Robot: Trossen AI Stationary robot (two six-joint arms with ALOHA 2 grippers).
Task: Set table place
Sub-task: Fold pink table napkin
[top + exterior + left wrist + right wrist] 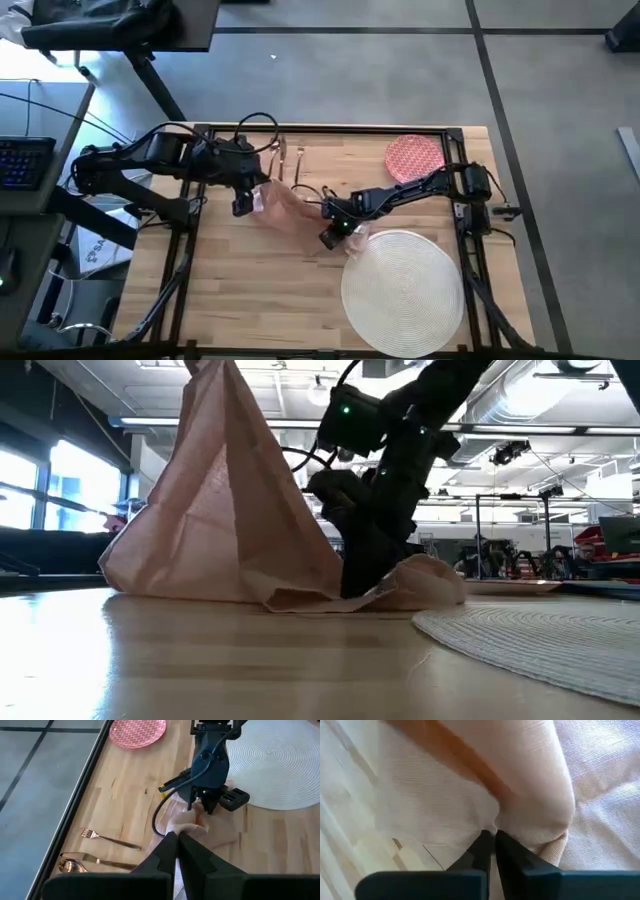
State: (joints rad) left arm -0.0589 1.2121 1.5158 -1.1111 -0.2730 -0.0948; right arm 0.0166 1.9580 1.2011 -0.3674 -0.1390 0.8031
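Note:
The beige-pink napkin (285, 210) lies mid-table between my two grippers. Its left part rises in a tent (215, 490), and its right part rests crumpled on the wood (425, 585). My left gripper (177, 840) is shut on the raised part. My right gripper (492, 837) is shut on the low part, beside the round white placemat (405, 290). The red-patterned plate (413, 157) sits on the table at the far right. Gold cutlery (287, 160) lies near the far edge. No cup shows. My left gripper pinches a bunched part of the napkin (186, 829) between its two fingers, at the cloth's left end. That end is lifted and the cloth hangs from it in a slack tent (230, 510) down to the table. How many layers it has cannot be told. My right gripper pinches a rounded fold of the napkin (530, 827) between its fingertips, at the cloth's right end. The fingers come slanting down from the table's right. This end stays low, with the cloth around it lying on the wood (400, 595).
A fork (107, 839) and a spoon (75, 865) lie side by side near the far edge, behind the napkin. The placemat's edge (530, 635) lies close to my right gripper. Bare wood (260, 290) spreads toward the near left. A dark desk with a keyboard (25, 160) stands left of the table.

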